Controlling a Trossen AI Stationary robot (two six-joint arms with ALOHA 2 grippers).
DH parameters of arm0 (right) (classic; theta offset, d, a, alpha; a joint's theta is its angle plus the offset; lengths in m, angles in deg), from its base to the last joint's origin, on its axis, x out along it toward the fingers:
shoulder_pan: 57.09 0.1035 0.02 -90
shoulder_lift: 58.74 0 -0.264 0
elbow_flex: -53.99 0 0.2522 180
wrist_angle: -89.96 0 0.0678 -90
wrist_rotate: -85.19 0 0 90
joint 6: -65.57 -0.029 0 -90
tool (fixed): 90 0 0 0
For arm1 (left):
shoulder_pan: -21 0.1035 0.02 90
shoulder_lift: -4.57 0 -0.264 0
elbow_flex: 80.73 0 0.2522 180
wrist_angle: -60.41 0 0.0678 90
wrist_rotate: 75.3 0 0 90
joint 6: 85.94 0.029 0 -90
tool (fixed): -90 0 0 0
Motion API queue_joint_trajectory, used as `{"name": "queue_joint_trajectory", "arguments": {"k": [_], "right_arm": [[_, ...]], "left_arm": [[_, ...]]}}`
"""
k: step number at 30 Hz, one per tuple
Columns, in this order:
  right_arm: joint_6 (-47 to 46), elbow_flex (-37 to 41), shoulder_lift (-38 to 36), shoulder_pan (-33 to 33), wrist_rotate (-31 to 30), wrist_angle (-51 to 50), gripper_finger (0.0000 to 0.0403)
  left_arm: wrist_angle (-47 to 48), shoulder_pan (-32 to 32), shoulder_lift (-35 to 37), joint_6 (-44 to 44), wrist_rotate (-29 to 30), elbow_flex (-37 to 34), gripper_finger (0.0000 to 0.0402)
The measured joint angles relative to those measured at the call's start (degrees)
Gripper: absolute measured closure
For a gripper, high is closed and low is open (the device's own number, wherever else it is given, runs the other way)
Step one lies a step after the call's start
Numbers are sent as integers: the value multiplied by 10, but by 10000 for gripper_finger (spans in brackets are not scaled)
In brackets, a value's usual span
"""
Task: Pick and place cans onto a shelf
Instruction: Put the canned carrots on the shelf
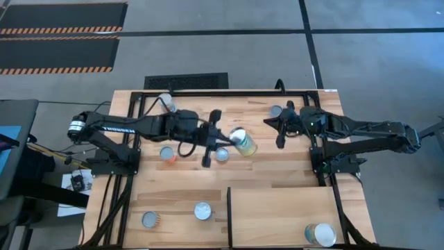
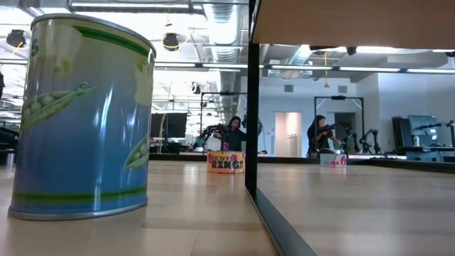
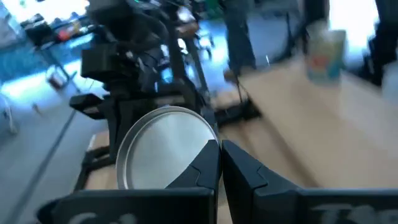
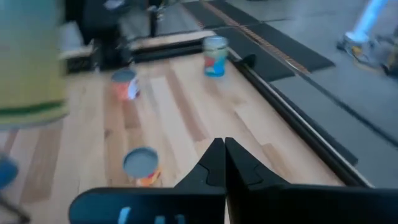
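Note:
A can with a yellowish label hangs tilted in the air over mid-table, held at its rim by my left gripper, its silver top facing my left gripper. My left gripper's fingers are shut on the rim of that top. My right gripper is shut and empty at the far right, beside another can. The shelf is the pale section at the near right behind a thin black divider. One can stands on the shelf. My left gripper's shut fingertips stand at the rim of the tipped can's silver top, coming level from the table's left. The fingers themselves cover the spot, but they must be holding the can, as it is off the table.
More cans stand on the tabletop: at the far left, two below my left gripper, and two near the front edge. A pea-label can fills the low view's left. People stand in the room behind.

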Motion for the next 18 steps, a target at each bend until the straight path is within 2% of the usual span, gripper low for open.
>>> {"name": "queue_joint_trajectory", "arguments": {"k": [2, 5, 9, 14, 18], "right_arm": [[-27, 0, 0, -13, 4, -3, 394], [-45, 0, 0, -13, 8, -1, 394], [-71, 0, 0, -13, 10, -6, 394], [-81, -1, -6, -2, 9, -13, 394], [-83, -1, -11, 11, 8, -17, 394]], "left_arm": [[14, -4, -9, -48, 2, 26, 401], [25, -31, -41, -82, 10, 100, 401], [107, -79, -106, -92, 18, 230, 401], [241, -137, -201, -99, 65, 411, 401], [323, -173, -281, -99, 101, 521, 401]]}}
